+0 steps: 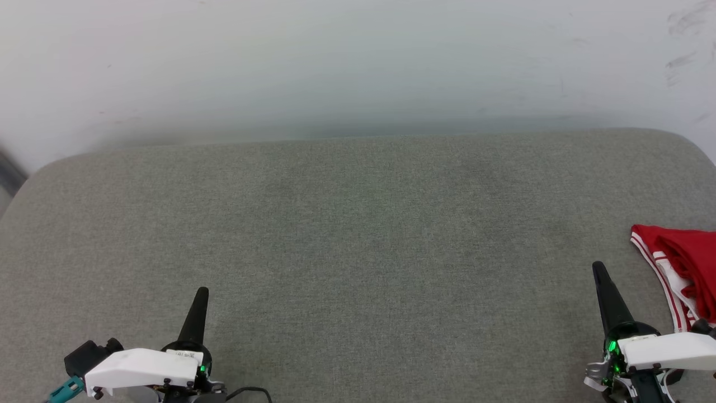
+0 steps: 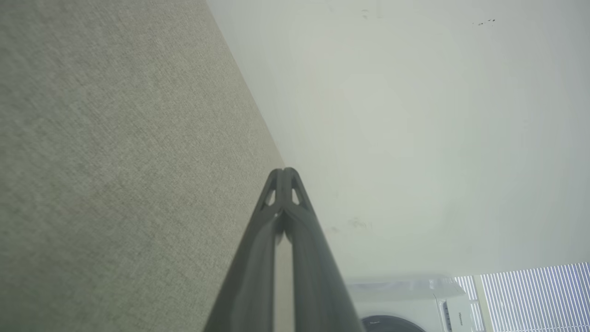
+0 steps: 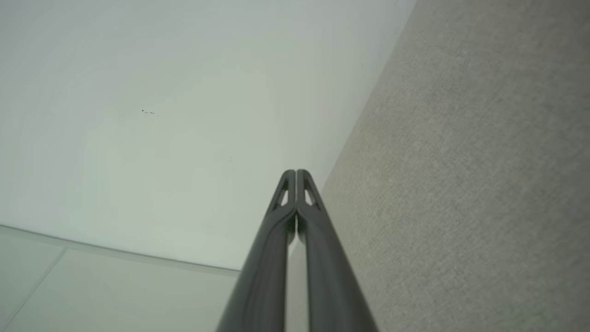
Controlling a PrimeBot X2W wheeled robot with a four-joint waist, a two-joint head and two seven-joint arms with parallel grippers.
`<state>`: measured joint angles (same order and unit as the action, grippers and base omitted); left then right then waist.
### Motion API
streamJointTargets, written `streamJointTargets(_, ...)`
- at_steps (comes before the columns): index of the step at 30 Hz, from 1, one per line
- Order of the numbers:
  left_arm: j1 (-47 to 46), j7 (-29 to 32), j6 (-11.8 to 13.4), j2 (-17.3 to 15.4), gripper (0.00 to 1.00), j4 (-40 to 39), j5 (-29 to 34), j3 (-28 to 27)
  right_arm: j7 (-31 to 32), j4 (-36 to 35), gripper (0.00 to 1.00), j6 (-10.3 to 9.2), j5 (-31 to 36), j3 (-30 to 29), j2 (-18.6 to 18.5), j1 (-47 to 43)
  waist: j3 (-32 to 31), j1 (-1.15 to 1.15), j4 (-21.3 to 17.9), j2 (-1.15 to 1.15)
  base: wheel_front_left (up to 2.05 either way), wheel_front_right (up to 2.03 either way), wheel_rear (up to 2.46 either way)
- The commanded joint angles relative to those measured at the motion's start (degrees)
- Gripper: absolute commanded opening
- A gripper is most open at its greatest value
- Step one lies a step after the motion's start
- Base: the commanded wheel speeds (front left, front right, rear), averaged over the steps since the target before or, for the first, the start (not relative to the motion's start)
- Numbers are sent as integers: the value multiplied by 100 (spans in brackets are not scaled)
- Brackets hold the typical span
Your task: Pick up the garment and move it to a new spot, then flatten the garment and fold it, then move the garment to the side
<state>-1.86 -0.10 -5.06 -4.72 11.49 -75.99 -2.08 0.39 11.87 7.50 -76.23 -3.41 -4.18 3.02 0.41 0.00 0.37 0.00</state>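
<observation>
The garment [image 1: 685, 268] lies bunched at the far right edge of the head view, red with white and striped trim, partly cut off by the frame. My right gripper [image 1: 599, 270] is just left of it, shut and holding nothing, fingers pointing away from me. At the lower left my left gripper [image 1: 202, 293] is also shut and holds nothing, far from the garment. In the left wrist view the left gripper [image 2: 285, 171] has its tips pressed together. The right wrist view shows the right gripper [image 3: 295, 173] the same way.
A wide grey fabric surface [image 1: 347, 240] with rounded far corners spreads before me. A pale wall [image 1: 358, 61] rises behind it. A white washing machine [image 2: 405, 304] and window blinds [image 2: 539, 295] appear in the left wrist view.
</observation>
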Motion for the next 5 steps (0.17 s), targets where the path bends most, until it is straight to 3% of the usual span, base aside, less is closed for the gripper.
streamJointTargets(1,-136,38,-43,-12,0,-4,-116,-25,34,-2,0,-1,-123,-22,-31,121,-1,0,-1,0,0,0,0)
streamJointTargets(5,-163,92,-62,-8,0,27,-322,-50,88,25,0,-1,-319,-36,-27,143,-3,0,-5,0,0,0,0)
